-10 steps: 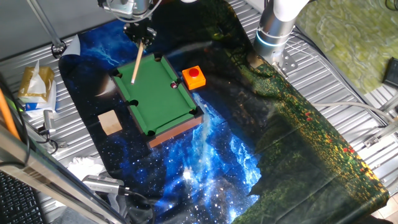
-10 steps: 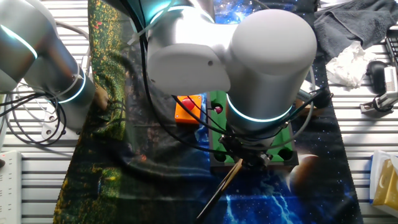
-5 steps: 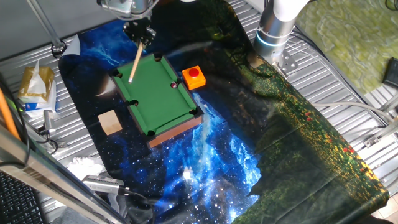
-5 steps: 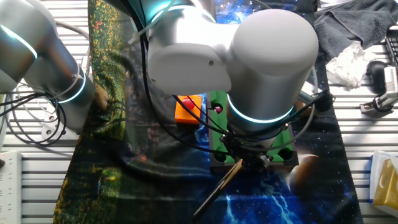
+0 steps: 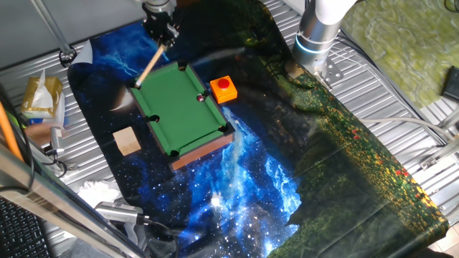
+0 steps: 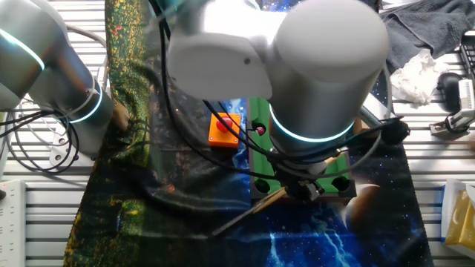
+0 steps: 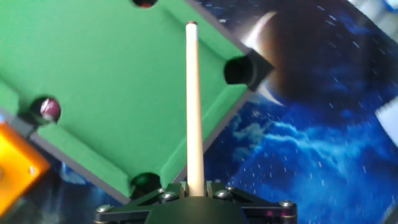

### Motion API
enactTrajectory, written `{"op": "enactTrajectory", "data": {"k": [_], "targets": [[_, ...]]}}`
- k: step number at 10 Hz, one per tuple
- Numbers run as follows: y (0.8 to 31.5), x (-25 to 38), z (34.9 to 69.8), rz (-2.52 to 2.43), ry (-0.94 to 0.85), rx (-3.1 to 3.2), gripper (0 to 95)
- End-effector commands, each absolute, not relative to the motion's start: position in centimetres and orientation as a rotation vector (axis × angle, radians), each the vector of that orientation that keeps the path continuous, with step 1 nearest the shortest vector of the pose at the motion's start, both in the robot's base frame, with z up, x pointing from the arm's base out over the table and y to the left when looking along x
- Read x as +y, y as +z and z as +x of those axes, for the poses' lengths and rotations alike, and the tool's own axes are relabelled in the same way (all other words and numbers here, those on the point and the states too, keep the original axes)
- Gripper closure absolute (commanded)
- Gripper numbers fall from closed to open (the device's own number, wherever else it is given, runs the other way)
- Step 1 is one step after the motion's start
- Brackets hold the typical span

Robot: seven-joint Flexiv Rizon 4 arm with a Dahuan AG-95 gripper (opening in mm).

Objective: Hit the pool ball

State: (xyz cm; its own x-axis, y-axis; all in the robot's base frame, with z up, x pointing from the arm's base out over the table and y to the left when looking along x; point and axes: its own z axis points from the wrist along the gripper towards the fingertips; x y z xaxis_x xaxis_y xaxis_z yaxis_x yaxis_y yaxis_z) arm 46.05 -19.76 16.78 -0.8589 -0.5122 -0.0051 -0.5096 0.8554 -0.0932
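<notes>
We are seeing the gripper (image 5: 159, 32) near the top of one fixed view pinching a wooden cue stick (image 7: 193, 106), which is slanting down over the far-left corner of the green mini pool table (image 5: 179, 107). The pool ball (image 5: 200, 98) is sitting by the table's right rail, just beside the red button (image 5: 224, 88); in the hand view it is lying at the left edge (image 7: 48, 109).

Bright even light, hand view slightly blurred, cloth glare
</notes>
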Motion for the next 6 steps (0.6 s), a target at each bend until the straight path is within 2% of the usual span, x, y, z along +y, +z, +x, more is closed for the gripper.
{"op": "enactTrajectory", "data": {"k": [1,6], "targets": [[18.9,-19.3,45.6,-0.647,-0.104,3.007,95.0],[20.7,-18.8,45.1,-0.613,-0.112,2.981,95.0]]}}
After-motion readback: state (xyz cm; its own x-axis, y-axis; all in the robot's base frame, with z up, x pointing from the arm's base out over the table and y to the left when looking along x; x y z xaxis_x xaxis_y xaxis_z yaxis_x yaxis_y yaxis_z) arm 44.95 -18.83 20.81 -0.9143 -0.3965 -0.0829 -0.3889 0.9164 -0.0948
